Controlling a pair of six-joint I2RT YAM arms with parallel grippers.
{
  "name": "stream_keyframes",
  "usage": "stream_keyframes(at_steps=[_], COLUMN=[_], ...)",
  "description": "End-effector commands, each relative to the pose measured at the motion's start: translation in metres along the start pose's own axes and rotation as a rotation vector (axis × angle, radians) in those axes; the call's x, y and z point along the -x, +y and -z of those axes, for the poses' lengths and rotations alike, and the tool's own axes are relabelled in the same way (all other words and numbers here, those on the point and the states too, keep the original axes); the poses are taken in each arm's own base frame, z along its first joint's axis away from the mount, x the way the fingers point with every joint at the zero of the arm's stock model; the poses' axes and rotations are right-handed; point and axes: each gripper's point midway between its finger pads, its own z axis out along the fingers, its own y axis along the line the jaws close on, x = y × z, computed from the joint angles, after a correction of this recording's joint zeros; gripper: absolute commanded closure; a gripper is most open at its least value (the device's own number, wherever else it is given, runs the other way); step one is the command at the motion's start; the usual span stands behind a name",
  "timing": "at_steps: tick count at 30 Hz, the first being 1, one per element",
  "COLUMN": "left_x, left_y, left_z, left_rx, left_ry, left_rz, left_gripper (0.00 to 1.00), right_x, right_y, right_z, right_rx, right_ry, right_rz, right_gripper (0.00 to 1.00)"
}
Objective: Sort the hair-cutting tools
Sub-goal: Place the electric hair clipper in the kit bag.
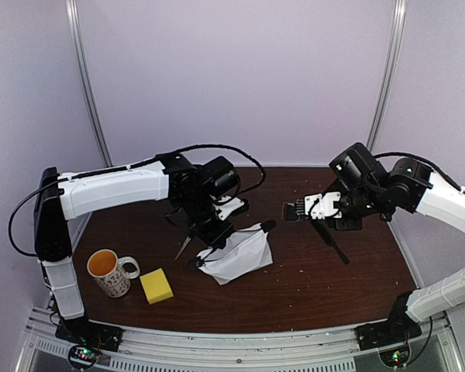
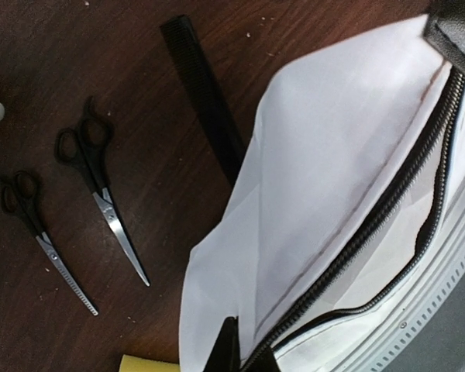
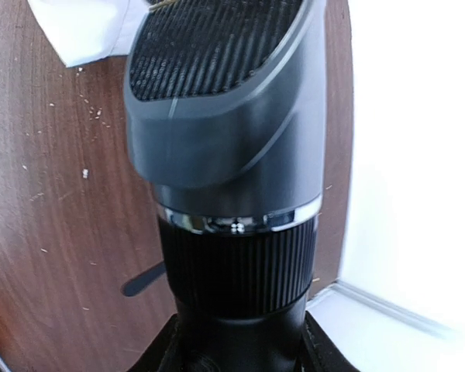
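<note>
My left gripper (image 1: 209, 239) is shut on the edge of the white zip pouch (image 1: 239, 254), beside its open zipper, as the left wrist view shows (image 2: 244, 353). Two black-handled scissors (image 2: 97, 182) (image 2: 40, 236) lie on the table left of the pouch (image 2: 333, 178). One black comb (image 2: 205, 97) lies beside them, its end under the pouch. My right gripper (image 3: 240, 349) is shut on the black-and-grey clipper (image 3: 229, 147) and holds it above the table (image 1: 298, 209). A second comb (image 1: 330, 242) lies below the right gripper.
A patterned mug (image 1: 110, 273) and a yellow sponge block (image 1: 156, 285) stand at the front left of the brown table (image 1: 325, 287). White walls close the back and sides. Small crumbs lie on the table.
</note>
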Motion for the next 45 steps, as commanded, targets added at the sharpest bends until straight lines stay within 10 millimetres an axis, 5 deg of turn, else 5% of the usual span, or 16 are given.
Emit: stream_keyframes(at_steps=[1,5,12,23,45], left_x=[0.008,0.014,0.007,-0.005,-0.013], left_y=[-0.019,-0.024,-0.033,-0.046,-0.051], left_z=[0.006,0.006,0.011,0.022,0.014], left_rx=[-0.108,-0.133,-0.186,-0.246,-0.24], left_ry=[0.009,0.012,0.034,0.033,0.072], left_rz=[0.017,0.032,0.048,-0.02,-0.104], left_gripper=[1.0,1.0,1.0,1.0,1.0], right_x=[0.03,0.058,0.081,0.117,0.121], right_y=[-0.038,-0.032,-0.008,-0.005,0.001], right_z=[0.029,0.041,0.031,0.022,0.009], right_rx=[-0.159,-0.202,-0.279,-0.365,-0.399], right_ry=[-0.006,-0.014,0.047,0.062,0.097], right_rz=[0.219,0.403,0.615,0.679,0.812], right_gripper=[1.0,1.0,1.0,1.0,1.0])
